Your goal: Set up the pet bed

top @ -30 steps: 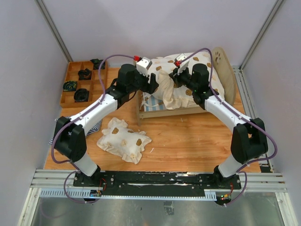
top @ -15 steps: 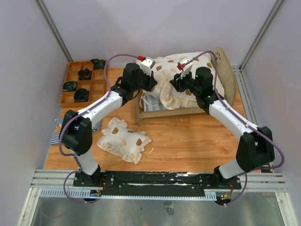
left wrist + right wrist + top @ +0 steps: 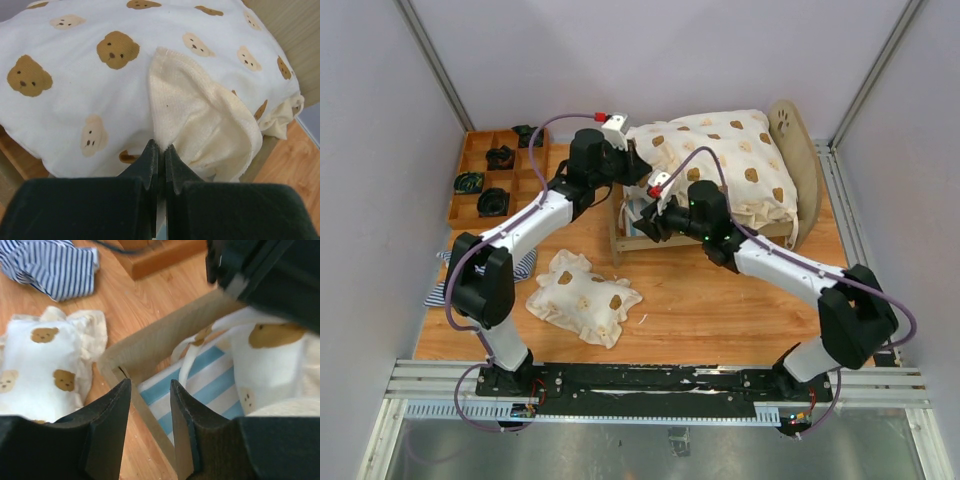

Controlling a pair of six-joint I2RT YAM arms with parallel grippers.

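Note:
The pet bed [image 3: 625,238] stands at the back of the table, its arched headboard [image 3: 798,150] to the right. A cream bear-print quilt [image 3: 720,150] lies spread over it. My left gripper [image 3: 630,148] is at the quilt's left corner, shut on a fold of the quilt [image 3: 195,105], fingertips pinched together [image 3: 159,146]. My right gripper [image 3: 645,226] hangs open over the bed's foot end. In the right wrist view its fingers [image 3: 150,382] straddle the plywood front rail, with the blue-and-white striped mattress [image 3: 205,385] beside it and nothing held.
A bear-print pillow [image 3: 582,297] lies on the wooden table in front of the bed. Part of a blue striped cloth [image 3: 445,280] shows under the left arm. A brown compartment tray [image 3: 525,180] with dark items sits back left. Grey walls enclose the table.
The right gripper let go of the bunched quilt and swung down-left to the bed's foot. The left gripper shut on the quilt's corner, and the quilt now lies spread out.

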